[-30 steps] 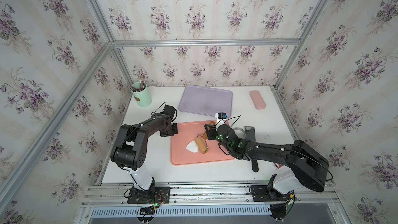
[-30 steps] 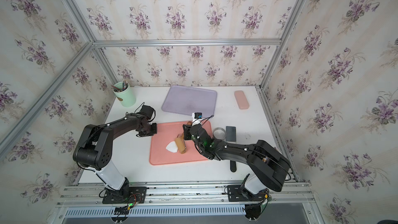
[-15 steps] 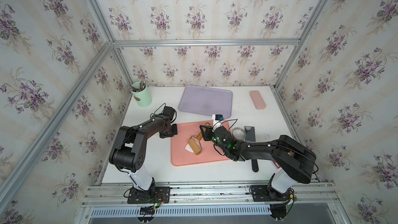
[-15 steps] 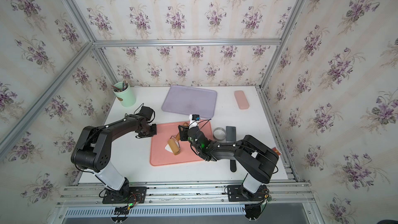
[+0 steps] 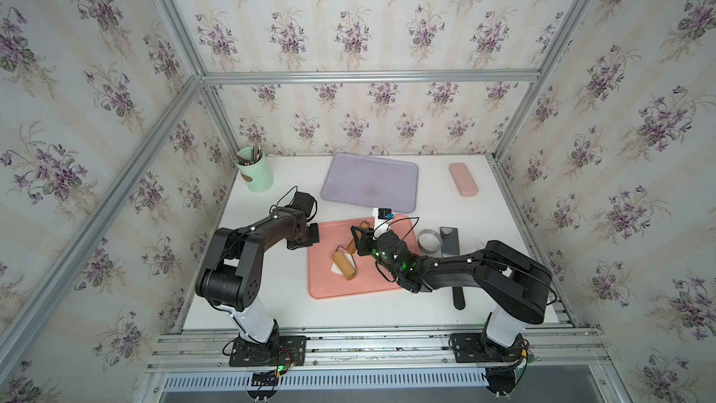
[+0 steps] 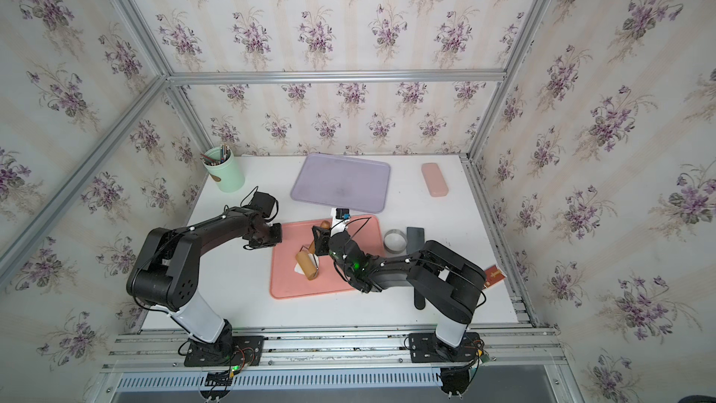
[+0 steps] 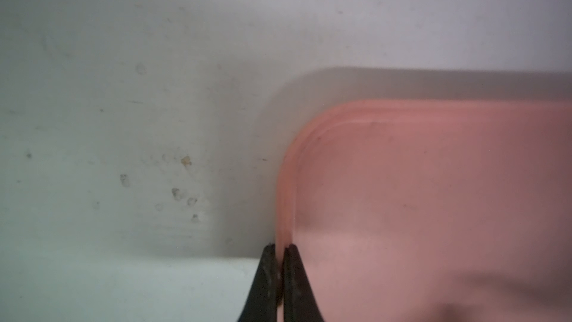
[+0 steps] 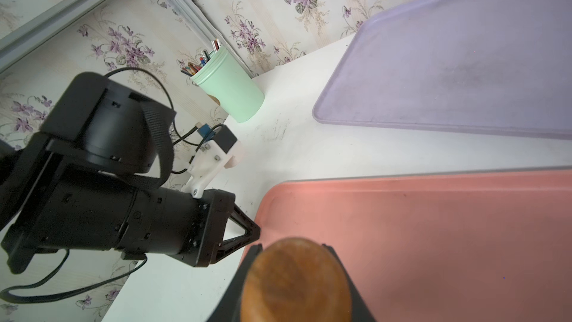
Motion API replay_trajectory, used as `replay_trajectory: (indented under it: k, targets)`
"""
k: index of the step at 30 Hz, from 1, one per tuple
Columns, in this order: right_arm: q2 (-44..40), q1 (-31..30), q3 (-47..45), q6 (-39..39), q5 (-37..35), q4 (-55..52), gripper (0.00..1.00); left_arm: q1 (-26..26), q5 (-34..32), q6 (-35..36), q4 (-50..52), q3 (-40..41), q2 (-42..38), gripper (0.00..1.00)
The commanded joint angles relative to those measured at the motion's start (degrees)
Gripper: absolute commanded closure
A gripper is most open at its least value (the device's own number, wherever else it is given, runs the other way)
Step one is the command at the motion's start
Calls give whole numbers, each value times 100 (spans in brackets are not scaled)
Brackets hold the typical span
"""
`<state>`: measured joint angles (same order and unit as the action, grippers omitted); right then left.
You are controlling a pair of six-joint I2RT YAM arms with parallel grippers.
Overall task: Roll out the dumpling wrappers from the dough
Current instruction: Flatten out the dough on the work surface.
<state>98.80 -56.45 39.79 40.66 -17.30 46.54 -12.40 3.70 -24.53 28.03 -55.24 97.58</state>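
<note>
Where the table meets the near rail, a bare white strip runs in front of the pink tray, and a black-handled tool lies on it partly under the right arm. The tray's near edge is bare. The dough sits in the tray's left half, mostly under the wooden roller. Its white shows on both sides of the roller, and its long axis cannot be read. The roller lies diagonal, far-left to near-right, and its handle reaches toward the far rim. The right gripper is clamped on that handle. The left gripper pinches the tray's left rim near the far corner, jaws almost together. Right of the tray, a metal ring sits just beside a dark slab. Farther back are a purple tray near the pink tray's far edge, a green cup far left and a pink case far right.
</note>
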Motion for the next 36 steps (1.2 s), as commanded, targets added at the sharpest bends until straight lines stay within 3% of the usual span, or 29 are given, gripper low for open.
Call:
replay_trajectory:
  k: [1, 6, 10, 18, 24, 28, 36]
  targets:
    - [-176, 126, -316, -614, -439, -1218, 100, -14, 52, 6, 308, 47, 8, 100]
    - [-102, -522, -191, -1150, -457, -701, 100, -12, 302, -38, 208, 90, 7, 100]
    - [387, -631, -67, -950, -333, -550, 100, -14, 268, -39, 219, 192, -90, 100]
    - [-137, 111, -574, -786, -907, -958, 100, 18, 0, -50, 308, 216, -29, 100]
    - [86, -348, -273, -1076, -712, -648, 100, 13, 89, -93, 209, 254, -49, 100]
    - [455, -597, 100, -876, -498, -586, 100, 14, 131, -100, 222, 203, -36, 100]
    - [-111, 153, -712, -895, -952, -841, 100, 14, 69, -56, 265, 179, -69, 100]
